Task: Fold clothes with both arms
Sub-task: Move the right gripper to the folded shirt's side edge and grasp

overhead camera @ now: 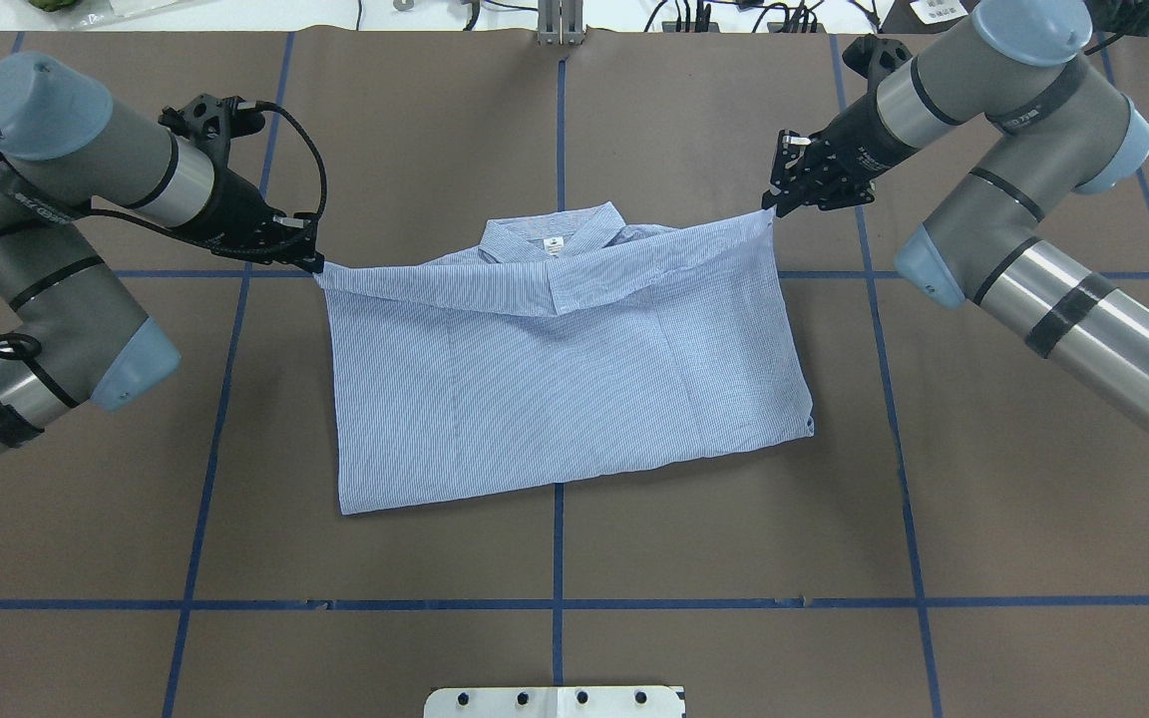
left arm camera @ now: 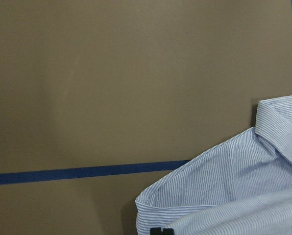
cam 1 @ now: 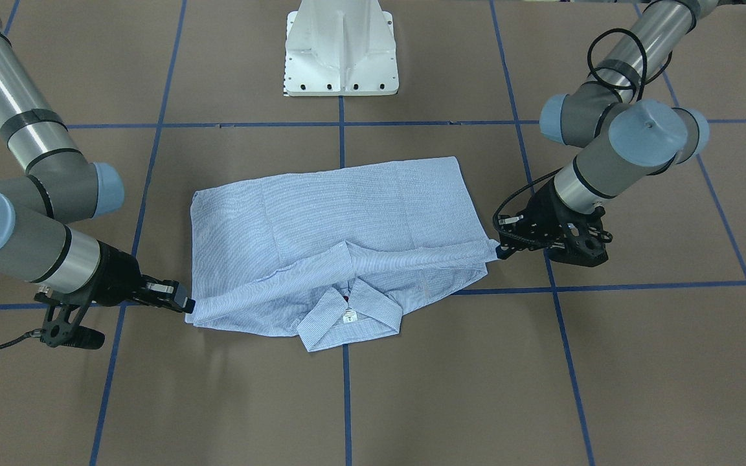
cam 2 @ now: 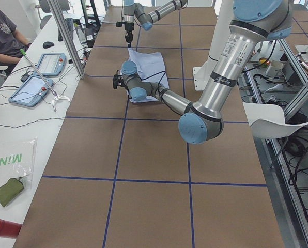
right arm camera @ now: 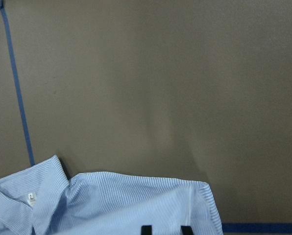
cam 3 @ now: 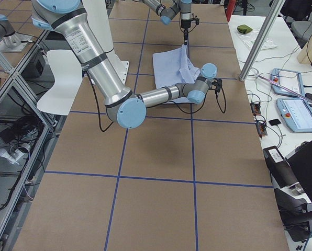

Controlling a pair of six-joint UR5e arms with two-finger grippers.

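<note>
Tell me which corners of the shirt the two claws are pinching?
The two hem corners: the left gripper holds one, the right gripper the other. The other two corners of the shirt lie free.

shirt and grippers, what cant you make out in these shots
Shirt buttons and pocket: none shows in any view; its own cloth hides them.
Collar label: print too small, overhead and front views.
Left gripper fingers: cut off by the left wrist view's bottom edge.
Right gripper fingers: likewise in the right wrist view.
Side views: shirt far and small, the near arm covers part.
</note>
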